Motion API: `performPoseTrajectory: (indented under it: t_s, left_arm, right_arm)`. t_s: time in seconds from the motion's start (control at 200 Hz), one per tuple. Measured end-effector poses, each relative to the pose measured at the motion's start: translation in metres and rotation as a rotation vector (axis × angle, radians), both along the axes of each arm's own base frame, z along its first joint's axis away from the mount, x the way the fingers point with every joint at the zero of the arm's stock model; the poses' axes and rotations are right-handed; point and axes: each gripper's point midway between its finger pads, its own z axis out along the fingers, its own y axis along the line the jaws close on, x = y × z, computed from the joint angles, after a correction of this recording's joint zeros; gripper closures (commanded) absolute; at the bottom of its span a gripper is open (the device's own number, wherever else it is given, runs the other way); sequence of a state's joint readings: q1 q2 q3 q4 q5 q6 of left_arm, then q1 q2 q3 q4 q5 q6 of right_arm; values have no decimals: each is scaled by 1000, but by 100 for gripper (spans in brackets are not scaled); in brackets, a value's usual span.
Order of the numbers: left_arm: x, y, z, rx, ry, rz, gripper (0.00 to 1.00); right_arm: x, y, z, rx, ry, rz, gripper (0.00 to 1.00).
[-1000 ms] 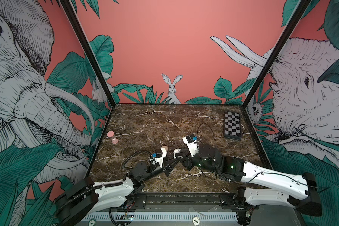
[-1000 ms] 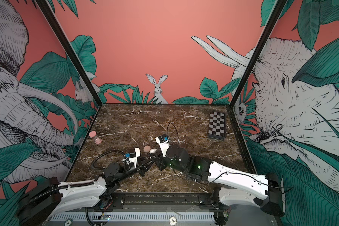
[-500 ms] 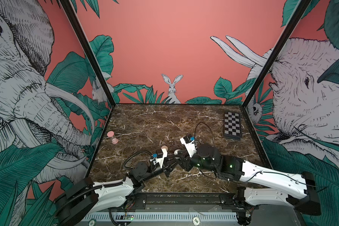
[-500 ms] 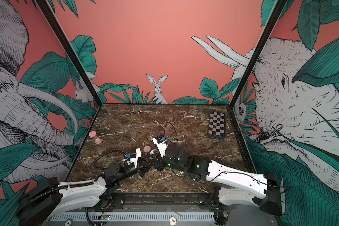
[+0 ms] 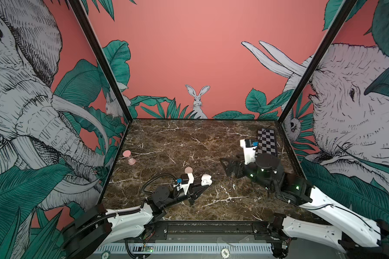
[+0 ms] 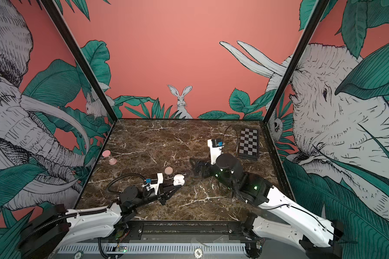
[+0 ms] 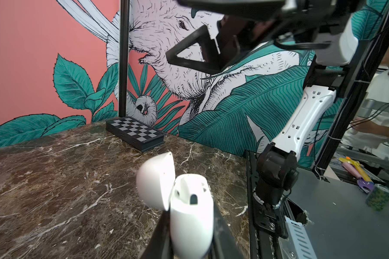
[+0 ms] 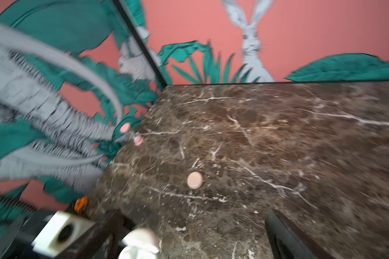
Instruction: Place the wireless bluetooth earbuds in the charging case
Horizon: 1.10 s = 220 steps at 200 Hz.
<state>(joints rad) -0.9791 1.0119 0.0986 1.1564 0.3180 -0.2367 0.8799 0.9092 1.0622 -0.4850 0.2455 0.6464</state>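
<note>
The left claw [image 5: 200, 188] is clamped on the open-lidded charging case [image 5: 206, 179], one earbud already in it by the look of it, toward the counter's [image 5: 177, 139] 6 o'clock side. At the case's 2 o'clock the right claw [image 5: 231, 167] hangs spread wide, holding nothing. I can't spot the other earbud; I'd say it's between fetches, and next it must find it and pinch it stem-down.

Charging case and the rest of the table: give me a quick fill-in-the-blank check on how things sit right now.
1. The left gripper is shut on the white charging case, whose lid stands ___.
2. The right gripper hangs with jaws apart and holds ___.
3. In both top views the chessboard box lies in the far ___ corner of the table.
4. The pink hourglass sits at the table's ___ edge.

Missing words: open; nothing; right; left
</note>
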Motion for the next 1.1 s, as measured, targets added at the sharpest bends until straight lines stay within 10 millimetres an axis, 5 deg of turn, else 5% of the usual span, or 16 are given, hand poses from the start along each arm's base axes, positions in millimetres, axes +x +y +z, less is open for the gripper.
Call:
performPoseTrajectory:
  t_s: [0.145, 0.315, 0.395, 0.62, 0.775, 1.1]
  left_arm:
    - [-6, -3, -3, 11, -3, -39, 100]
    - [-15, -6, -4, 20, -21, -76, 100]
    - [-19, -7, -5, 25, -27, -93, 100]
    - [-35, -11, -7, 47, -55, -141, 100]
    - [-42, -12, -7, 55, -79, -160, 100]
    - [-47, -14, -12, 82, -87, -176, 100]
  right_arm:
    - [26, -50, -64, -118, 262, -202, 12]
    - [16, -55, -167, -293, 610, -214, 24]
    - [6, -55, -195, -357, 717, -197, 29]
    - [-2, -48, -238, -451, 859, -137, 49]
    - [-8, -46, -262, -495, 931, -103, 55]
    - [-10, -46, -281, -556, 964, -76, 63]
